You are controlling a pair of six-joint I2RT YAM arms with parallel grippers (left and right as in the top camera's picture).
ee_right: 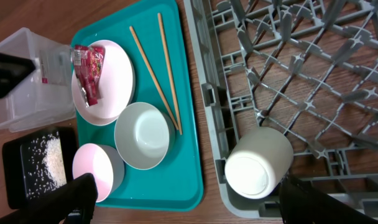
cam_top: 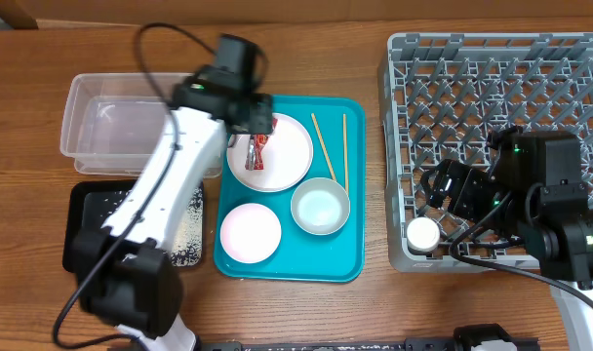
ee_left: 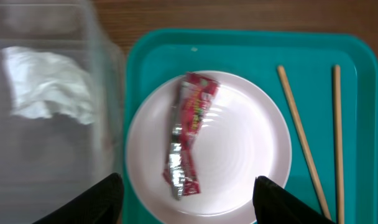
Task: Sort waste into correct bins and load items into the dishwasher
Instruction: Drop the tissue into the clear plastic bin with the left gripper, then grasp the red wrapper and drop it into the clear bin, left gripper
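The red snack wrapper (ee_left: 189, 134) lies on the round white plate (ee_left: 239, 155) on the teal tray. My left gripper (ee_left: 189, 205) hovers open just above it, one finger on each side of the wrapper; it also shows in the overhead view (cam_top: 252, 132). The crumpled napkin (ee_left: 49, 84) lies in the clear tub (cam_top: 111, 127). Rice (ee_right: 43, 158) lies in the black tray (cam_top: 87, 200). Two chopsticks (cam_top: 326, 146), a white bowl (cam_top: 250, 234) and a silvery-grey bowl (cam_top: 320, 207) sit on the teal tray. My right gripper (cam_top: 435, 190) is open over the grey dish rack (cam_top: 501, 97), above the white cup (ee_right: 258, 163) lying in the rack's near-left corner.
The teal serving tray (cam_top: 287, 265) sits between the bins on the left and the dish rack on the right. The clear tub stands behind the black tray. Brown wooden table (cam_top: 306, 312) shows in front of the tray.
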